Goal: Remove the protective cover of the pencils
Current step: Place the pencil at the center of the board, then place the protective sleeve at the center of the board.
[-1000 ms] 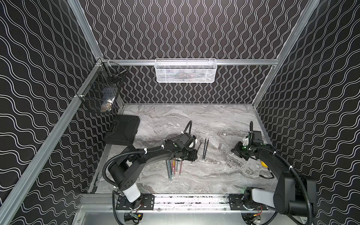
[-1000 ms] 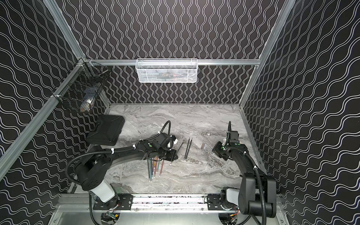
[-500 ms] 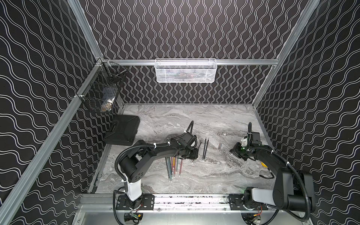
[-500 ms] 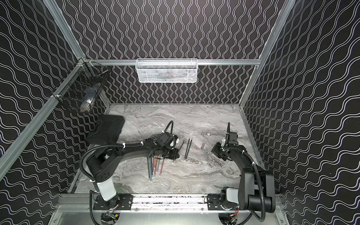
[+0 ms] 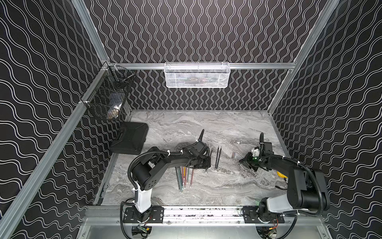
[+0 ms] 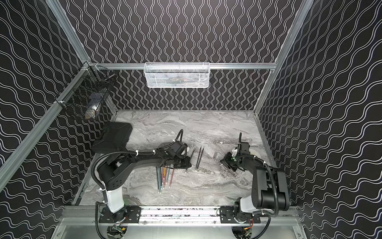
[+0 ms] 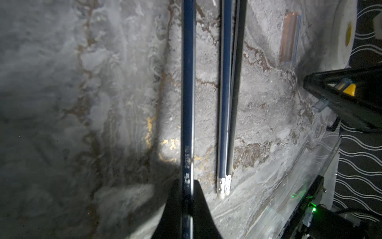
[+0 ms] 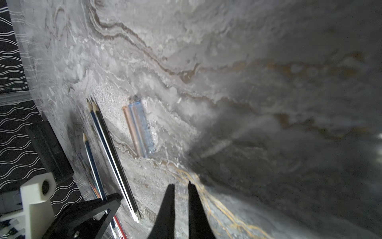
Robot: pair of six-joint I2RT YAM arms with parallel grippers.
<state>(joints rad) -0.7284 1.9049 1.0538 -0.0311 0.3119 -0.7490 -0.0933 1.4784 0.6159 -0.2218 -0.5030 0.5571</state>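
Note:
My left gripper [image 7: 187, 182] is shut on a dark blue pencil [image 7: 188, 82], which lies along the marble table [image 5: 206, 128] and shows in both top views [image 5: 208, 161] [image 6: 189, 160]. Two more dark pencils [image 5: 217, 158] [image 7: 227, 103] lie side by side just right of it. Several coloured pencils [image 5: 184, 178] lie under my left arm. My right gripper [image 8: 179, 185] [image 5: 240, 161] hovers low to the right of the pair. Its jaws are nearly together, with a small clear protective cover [image 7: 320, 105] sticking out at the tip. Loose orange and blue clear covers [image 8: 137, 128] [image 7: 289, 37] lie between the grippers.
A black case [image 5: 130, 138] sits at the table's left edge. A white mesh basket [image 5: 197, 75] hangs on the back wall and a black wire basket [image 5: 107, 97] on the left wall. A white round object [image 7: 343, 31] lies near my right arm.
My right gripper has slid a little leftward toward the pencils. My left arm's elbow has swung inward while its gripper stays shut on the dark blue pencil.

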